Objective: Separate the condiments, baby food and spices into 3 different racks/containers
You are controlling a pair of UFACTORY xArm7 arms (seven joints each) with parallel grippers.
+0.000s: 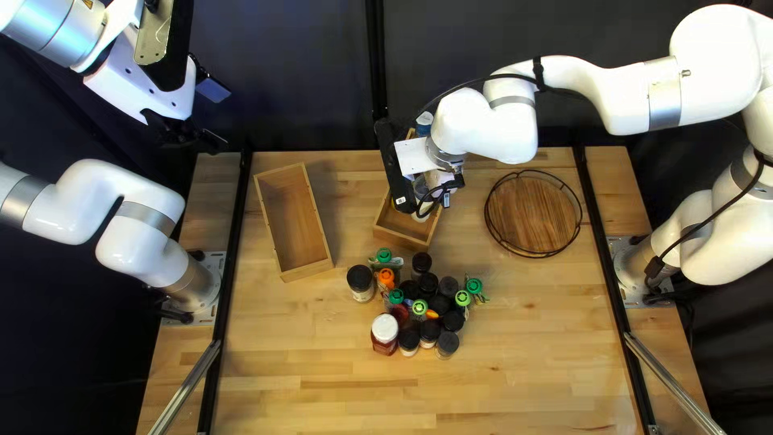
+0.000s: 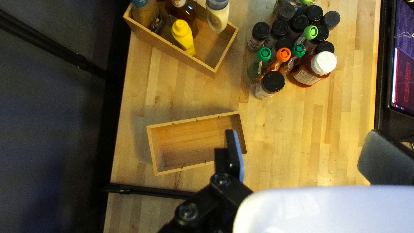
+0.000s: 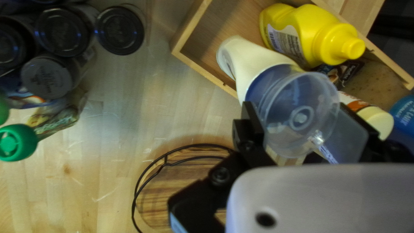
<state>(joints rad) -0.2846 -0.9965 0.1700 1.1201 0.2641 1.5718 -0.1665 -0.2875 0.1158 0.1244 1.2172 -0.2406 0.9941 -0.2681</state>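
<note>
Condiment bottle (image 3: 258, 73), cream-bodied with a blue band and clear cap: I hold it over the wooden box (image 1: 403, 236) near the far edge of the surface (image 1: 515, 379). Its cap end is up, its base down, and the long axis slants, the base pointing away from my fingers toward the end of the box nearest the jars (whether it touches the box's floor, I cannot tell).

My right hand (image 1: 436, 190) is closed on that cap, one finger to each side, still well spread because the cap is broad. The arm reaches in from the right, bent high past the far edge, with its wrist turned down to the box.

In the same box stand a yellow squeeze bottle (image 2: 183, 38), an amber bottle (image 2: 185, 16) and a blue-capped container (image 2: 145, 12).

Just nearer on the surface crowd the black-capped jars (image 1: 435, 306), with green, orange and lime caps among them and a white-capped red bottle (image 1: 385, 334) at the edge. The round wire-sided rack (image 1: 533, 216) sits to the right of the box, a second wooden box (image 1: 307, 272) to the left.

My left hand (image 1: 193, 138) is wide open and empty, raised beyond the surface's far left corner.
</note>
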